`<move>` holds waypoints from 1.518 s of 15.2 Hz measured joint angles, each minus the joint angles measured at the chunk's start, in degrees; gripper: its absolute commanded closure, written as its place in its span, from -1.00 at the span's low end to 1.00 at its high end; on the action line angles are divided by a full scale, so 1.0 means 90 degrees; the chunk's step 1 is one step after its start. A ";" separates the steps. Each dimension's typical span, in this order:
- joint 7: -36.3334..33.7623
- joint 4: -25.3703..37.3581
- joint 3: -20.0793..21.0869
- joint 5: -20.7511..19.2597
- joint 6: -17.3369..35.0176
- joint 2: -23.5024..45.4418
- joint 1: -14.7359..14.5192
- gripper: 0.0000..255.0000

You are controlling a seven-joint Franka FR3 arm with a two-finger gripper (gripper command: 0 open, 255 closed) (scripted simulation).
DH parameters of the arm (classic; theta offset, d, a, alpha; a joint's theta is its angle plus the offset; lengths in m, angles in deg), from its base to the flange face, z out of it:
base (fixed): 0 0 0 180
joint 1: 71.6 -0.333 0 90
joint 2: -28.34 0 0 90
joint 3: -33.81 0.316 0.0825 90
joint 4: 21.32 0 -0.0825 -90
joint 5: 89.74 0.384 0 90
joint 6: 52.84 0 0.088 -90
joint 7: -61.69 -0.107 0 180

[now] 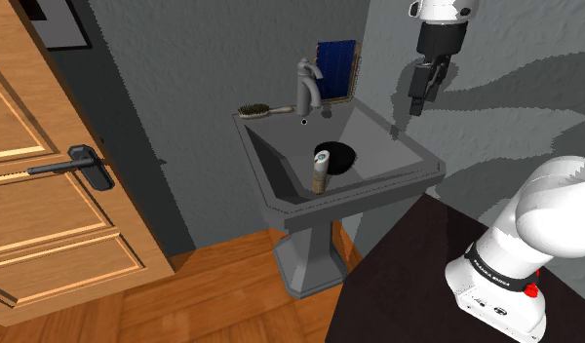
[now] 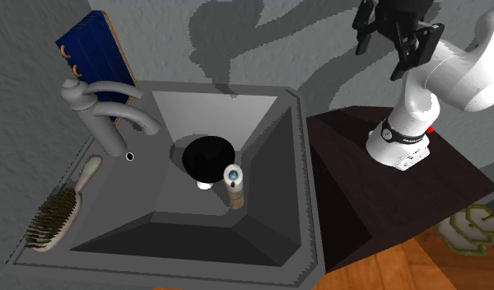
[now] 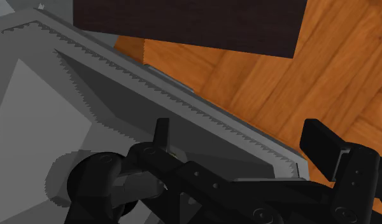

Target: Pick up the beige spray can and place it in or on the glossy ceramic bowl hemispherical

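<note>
Beige spray can (image 1: 321,168) stands upright in the basin of the grey pedestal sink (image 1: 268,158), near the middle of the shoulder view. Its pale cap is ringed in blue-green, and its foot meets the line of the front rim, so the base is hard to make out. Just behind it lies the black bowl (image 1: 340,154), a flat dark oval whose roundness barely reads; I cannot tell whether the two touch. A curved grey faucet (image 1: 307,86), a bristled hairbrush (image 1: 258,110) and a blue board (image 1: 336,70) leaning on the rough grey wall line the back ledge. The gripper (image 1: 419,97) hangs at the upper right, well apart from the can, with the arm cut off by the top edge. A panelled wooden door (image 1: 47,229) takes the left side.

In the second exterior view, from above, the can stands at the bowl's lower right edge. The bowl is a plain black disc. The gripper sits at the upper right over the dark stand (image 2: 361,181), clipped by the top edge.

In the wrist view the two black fingers (image 3: 161,132) stand wide apart, with nothing between them. Beyond them run the sink's jagged rim and a wooden plank floor (image 3: 260,70). A dark round form by one finger cannot be identified.
</note>
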 measured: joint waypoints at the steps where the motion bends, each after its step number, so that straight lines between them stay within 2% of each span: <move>1: 0.0000 0.0000 0.0000 0.0000 0.0000 0.0000 0.0000 -1.00; 4: 0.0100 -0.0037 -0.0009 -0.0089 0.0345 0.0360 0.0014 -1.00; 10: 0.0287 -0.0037 0.0017 -0.0332 0.1431 0.1579 0.0055 -1.00; 16: 0.0426 0.0285 0.0036 -0.0631 0.2363 0.2960 0.0125 -1.00; 23: 0.0455 0.1064 0.0076 -0.1024 0.3088 0.4619 0.0158 -1.00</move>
